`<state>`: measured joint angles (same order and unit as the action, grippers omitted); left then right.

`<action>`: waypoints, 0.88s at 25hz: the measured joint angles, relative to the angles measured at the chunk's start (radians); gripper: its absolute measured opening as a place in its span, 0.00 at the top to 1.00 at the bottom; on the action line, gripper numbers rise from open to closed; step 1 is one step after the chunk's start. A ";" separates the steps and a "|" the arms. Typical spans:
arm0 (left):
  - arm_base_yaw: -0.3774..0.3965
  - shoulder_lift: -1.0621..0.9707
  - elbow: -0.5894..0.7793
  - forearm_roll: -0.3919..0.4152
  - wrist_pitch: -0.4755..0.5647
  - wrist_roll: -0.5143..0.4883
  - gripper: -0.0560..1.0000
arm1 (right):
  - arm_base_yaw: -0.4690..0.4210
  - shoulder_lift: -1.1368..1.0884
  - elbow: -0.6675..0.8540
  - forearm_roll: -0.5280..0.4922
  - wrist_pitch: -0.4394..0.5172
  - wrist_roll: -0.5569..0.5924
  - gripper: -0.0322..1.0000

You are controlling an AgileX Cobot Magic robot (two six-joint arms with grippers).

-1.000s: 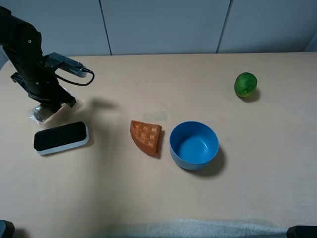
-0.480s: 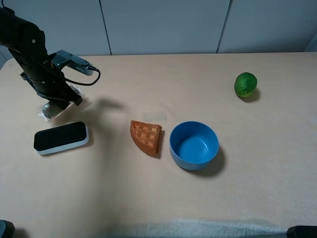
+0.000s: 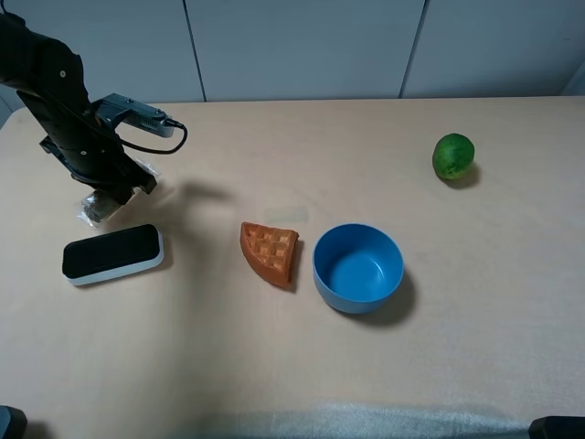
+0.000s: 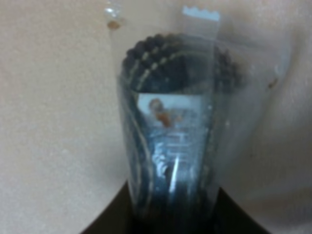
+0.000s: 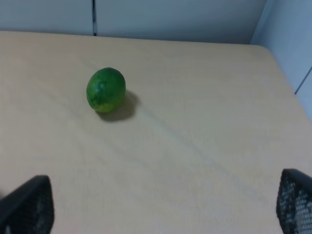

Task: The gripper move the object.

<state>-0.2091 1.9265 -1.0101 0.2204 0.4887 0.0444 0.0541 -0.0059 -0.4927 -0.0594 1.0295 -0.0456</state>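
Note:
The object, a small crinkly clear-plastic packet [image 3: 95, 207] with dark greenish contents, hangs from my left gripper [image 3: 113, 190] at the table's far left, just behind the whiteboard eraser [image 3: 112, 254]. The gripper is shut on it. In the left wrist view the packet [image 4: 170, 136] fills the middle, its lower end between the dark fingers [image 4: 107, 222]; I cannot tell whether it touches the table. My right gripper [image 5: 161, 207] is open and empty, its fingertips [image 5: 29, 204] wide apart over bare table, short of a lime [image 5: 106, 90].
An orange waffle wedge [image 3: 271, 251] and a blue bowl [image 3: 358, 268] sit mid-table. The lime [image 3: 453, 156] lies at the back right. A grey wall runs behind the table's far edge.
My left gripper has moved a little to the right with the packet in it, away from the eraser's left end. Nothing else has moved.

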 joint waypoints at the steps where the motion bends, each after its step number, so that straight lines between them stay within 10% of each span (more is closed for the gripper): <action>1: 0.000 0.000 0.000 0.000 0.000 0.000 0.64 | 0.000 0.000 0.000 0.000 0.000 0.000 0.30; 13: 0.000 0.000 0.000 -0.001 0.000 -0.001 0.23 | 0.000 0.000 0.000 0.000 0.000 0.000 0.30; 22: 0.000 -0.004 0.000 -0.001 0.030 -0.031 0.17 | 0.000 0.000 0.000 0.000 0.000 0.000 0.30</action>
<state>-0.2091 1.9227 -1.0101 0.2195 0.5184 0.0138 0.0541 -0.0059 -0.4927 -0.0594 1.0295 -0.0456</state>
